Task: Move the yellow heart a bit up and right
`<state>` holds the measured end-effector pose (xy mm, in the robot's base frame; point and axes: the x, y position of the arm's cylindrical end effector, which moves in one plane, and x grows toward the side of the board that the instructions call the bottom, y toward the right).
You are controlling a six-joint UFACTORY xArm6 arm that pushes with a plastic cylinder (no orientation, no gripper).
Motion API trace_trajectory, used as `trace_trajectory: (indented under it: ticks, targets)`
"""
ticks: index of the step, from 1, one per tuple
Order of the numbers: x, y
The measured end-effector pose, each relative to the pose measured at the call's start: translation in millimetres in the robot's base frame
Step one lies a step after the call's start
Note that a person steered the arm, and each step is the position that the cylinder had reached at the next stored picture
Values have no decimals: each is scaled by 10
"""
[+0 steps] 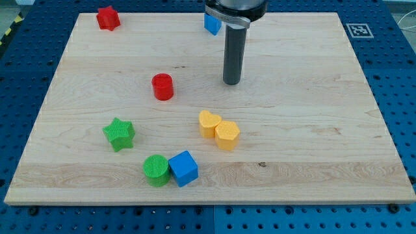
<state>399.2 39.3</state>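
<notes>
Your tip stands on the wooden board, above the middle, well apart from every block. Below it and slightly to the view's left, the yellow heart touches the yellow hexagon on its right. Left of the tip sits the red cylinder. Lower left lies the green star. Near the view's bottom, the green cylinder touches the blue cube on its right. The red star occupies the top left corner. Another blue block sits at the top edge, partly hidden behind the rod.

My tip rests on the surface, above the yellow heart and apart from it. The heart touches a yellow hexagon at its right.
</notes>
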Motion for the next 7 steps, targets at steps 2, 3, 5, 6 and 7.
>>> trace_trajectory:
  ticks: [2, 3, 5, 6, 7]
  targets:
    - [214, -457]
    - [215, -793]
    - [605, -858]
    - [890, -858]
    - [1136, -815]
